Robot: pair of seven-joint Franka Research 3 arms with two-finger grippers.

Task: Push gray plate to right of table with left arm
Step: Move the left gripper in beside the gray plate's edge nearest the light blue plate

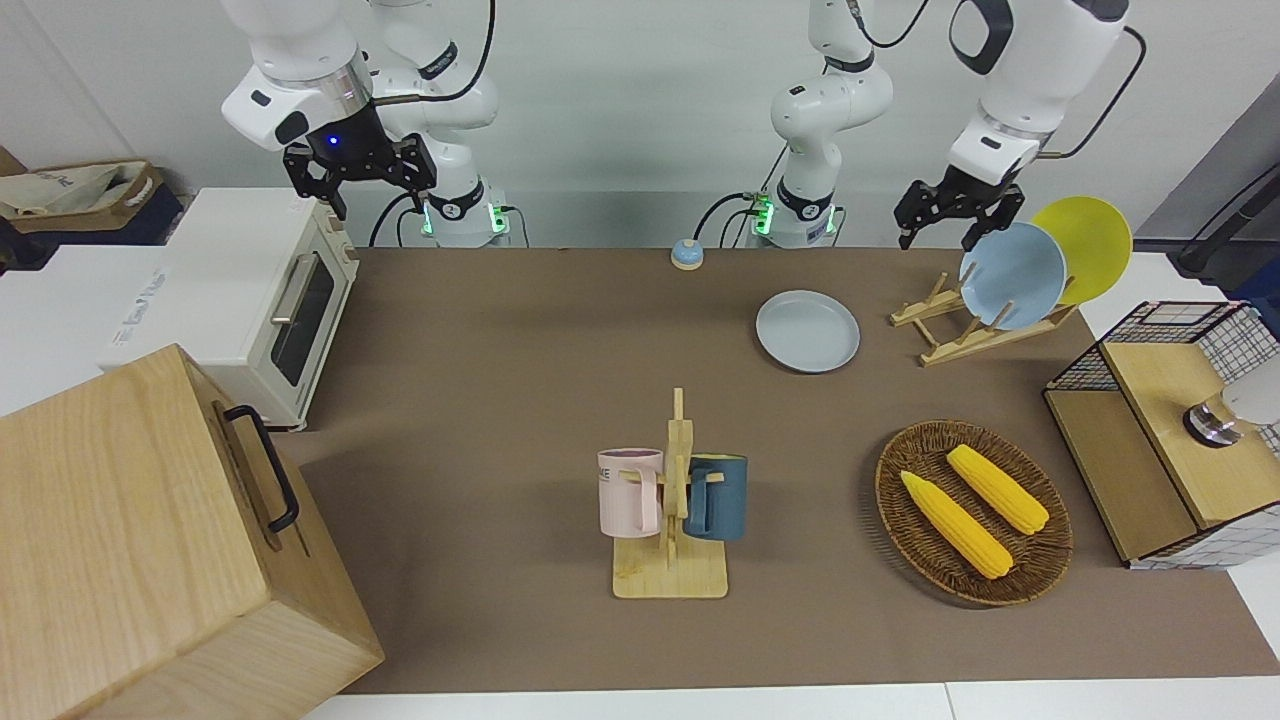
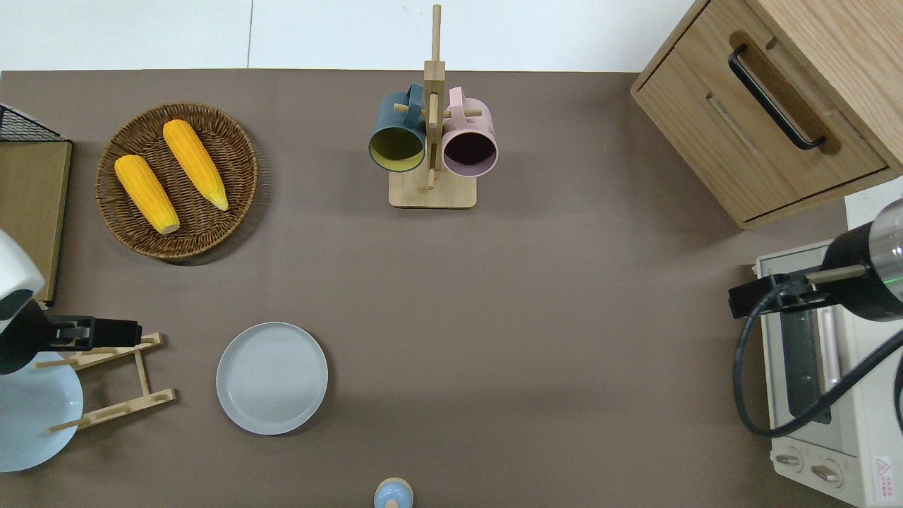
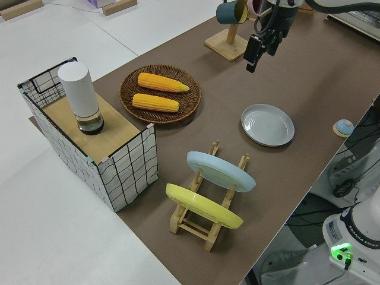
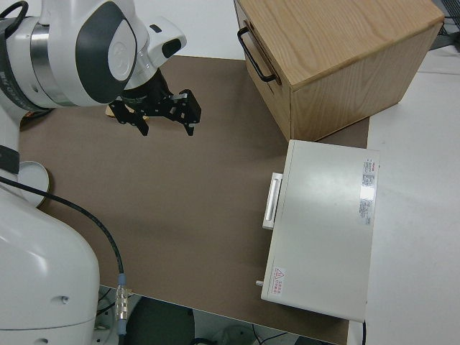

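Note:
The gray plate (image 1: 808, 331) lies flat on the brown table (image 1: 500, 350), near the robots' edge; it also shows in the overhead view (image 2: 271, 377) and the left side view (image 3: 268, 124). My left gripper (image 1: 940, 232) is open and empty, up in the air. In the overhead view the left gripper (image 2: 116, 331) is over the wooden plate rack (image 2: 113, 381), a short way from the gray plate toward the left arm's end. It also shows in the left side view (image 3: 256, 52). My right arm is parked, its gripper (image 1: 380, 192) open.
The rack (image 1: 975, 325) holds a sky-blue plate (image 1: 1012, 275) and a yellow plate (image 1: 1090, 245). A wicker basket (image 1: 900, 520) with two corn cobs, a mug tree (image 1: 672, 510), a small bell (image 1: 686, 254), a toaster oven (image 1: 255, 300), a wooden cabinet (image 1: 150, 540) and a wire shelf (image 1: 1180, 450) stand around.

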